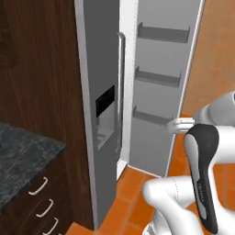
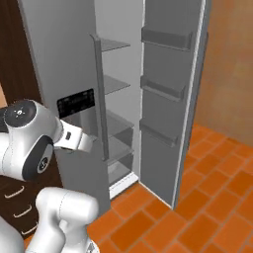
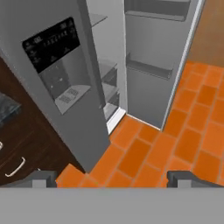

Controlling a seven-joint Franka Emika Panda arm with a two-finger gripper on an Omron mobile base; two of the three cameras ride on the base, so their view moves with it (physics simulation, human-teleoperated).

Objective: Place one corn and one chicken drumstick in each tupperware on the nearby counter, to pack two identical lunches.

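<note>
Hand view: the jaws (image 3: 111, 178) stand spread wide with nothing between them, hanging over the orange tiled floor (image 3: 144, 153) and looking toward the fridge. No corn, chicken drumstick or tupperware can be made out in these pictures, so where they lie cannot be told. Judgement: packing has not visibly begun; both lunches appear still to be filled, and the food has yet to be found and fetched.

The counter (image 1: 20, 156) shows as a dark speckled stone corner at the lower left of the left base view, bare on the part in view, over brown drawers (image 1: 39, 202) with curved silver handles.

Beside it stands a tall grey fridge (image 2: 74, 59). Its left door (image 1: 103, 92), carrying a black panel and a dispenser recess, is closed; its right door (image 2: 168, 99) is swung open, with three door racks that look empty. The inner shelves (image 2: 116, 128) seen past it also look empty, though their depths are partly hidden. Dark wood cabinetry (image 1: 41, 59) flanks the fridge; an orange-brown wall (image 2: 230, 69) stands to the right.
</note>
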